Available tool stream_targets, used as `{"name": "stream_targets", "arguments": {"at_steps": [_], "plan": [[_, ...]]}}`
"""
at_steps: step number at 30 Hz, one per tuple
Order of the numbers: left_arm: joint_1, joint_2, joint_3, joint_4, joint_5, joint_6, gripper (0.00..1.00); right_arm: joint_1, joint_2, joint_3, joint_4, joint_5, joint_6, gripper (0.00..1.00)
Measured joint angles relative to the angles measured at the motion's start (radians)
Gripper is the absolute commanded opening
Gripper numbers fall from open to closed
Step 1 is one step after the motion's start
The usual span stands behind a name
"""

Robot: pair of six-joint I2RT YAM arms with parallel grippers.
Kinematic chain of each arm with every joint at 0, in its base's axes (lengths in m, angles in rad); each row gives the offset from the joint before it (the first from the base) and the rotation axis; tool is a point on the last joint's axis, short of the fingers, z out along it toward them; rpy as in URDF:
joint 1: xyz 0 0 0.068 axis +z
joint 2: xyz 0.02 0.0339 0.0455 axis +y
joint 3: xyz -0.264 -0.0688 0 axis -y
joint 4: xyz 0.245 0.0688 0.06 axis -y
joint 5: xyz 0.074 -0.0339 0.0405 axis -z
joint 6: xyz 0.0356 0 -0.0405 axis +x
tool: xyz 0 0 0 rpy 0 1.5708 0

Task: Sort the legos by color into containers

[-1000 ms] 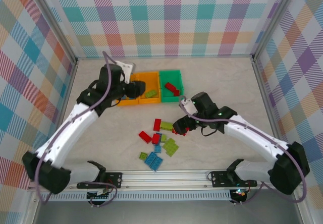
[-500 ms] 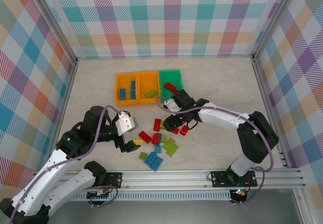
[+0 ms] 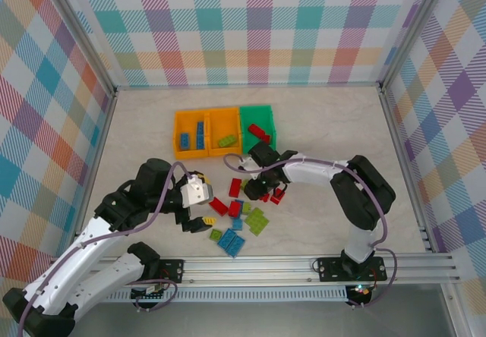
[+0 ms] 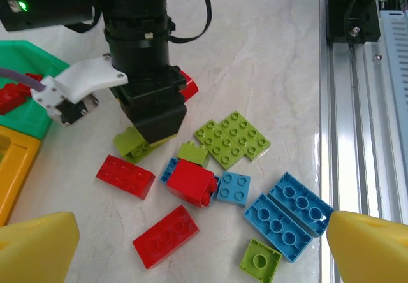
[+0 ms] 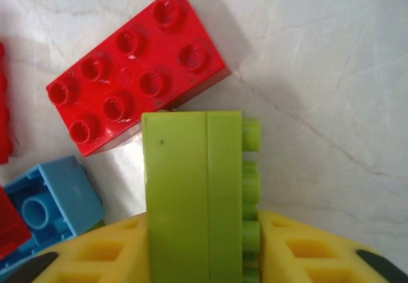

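In right hand [image 5: 201, 257], lime lego [image 5: 191, 187]

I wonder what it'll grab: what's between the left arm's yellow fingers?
Between the yellow fingers of the left end effector, the left wrist view shows a red brick, a small lime green brick and two blue bricks.

Red, blue, lime legos [image 3: 257, 220] scattered mid-frame, one lime brick [image 5: 191, 194] on edge, above them left orange bin [image 3: 177, 136] holding blue, middle orange bin [image 3: 224, 121] lime, green bin [image 3: 262, 115] red.
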Motion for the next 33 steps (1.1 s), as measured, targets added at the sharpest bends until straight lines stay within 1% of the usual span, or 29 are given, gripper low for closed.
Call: {"name": "stream_targets", "arguments": {"at_steps": [4,7,10,13,16,19,22,25,28,31,33], "plan": [[0.000,0.009,-0.001,-0.002,-0.002,0.018,1.00,0.000,-0.013,0.004,0.004,0.018,0.000,0.32],[0.000,0.001,-0.015,0.006,-0.021,0.019,1.00,0.000,-0.073,0.003,0.011,0.017,0.000,0.31],[0.000,-0.040,-0.064,0.058,-0.076,0.014,1.00,0.000,-0.167,0.007,0.053,0.019,0.003,0.31],[0.000,-0.081,-0.106,0.106,-0.156,-0.009,1.00,0.000,-0.195,0.059,0.099,0.051,0.008,0.33],[0.000,-0.093,-0.124,0.159,-0.240,-0.035,1.00,0.000,-0.146,0.144,0.154,0.099,0.012,0.33],[0.000,-0.090,-0.130,0.207,-0.304,-0.062,1.00,-0.002,-0.052,0.231,0.212,0.141,0.021,0.32],[0.000,-0.081,-0.135,0.246,-0.346,-0.085,1.00,-0.010,0.065,0.322,0.246,0.184,0.033,0.33],[0.000,-0.068,-0.135,0.260,-0.377,-0.096,1.00,-0.016,0.181,0.419,0.249,0.217,0.038,0.36],[0.000,-0.065,-0.136,0.270,-0.402,-0.109,1.00,-0.021,0.260,0.491,0.249,0.243,0.044,0.44],[0.000,-0.067,-0.137,0.278,-0.415,-0.117,1.00,-0.023,0.291,0.529,0.247,0.258,0.055,0.51],[0.000,-0.067,-0.143,0.290,-0.424,-0.120,1.00,-0.025,0.294,0.547,0.241,0.263,0.058,0.53]]}}
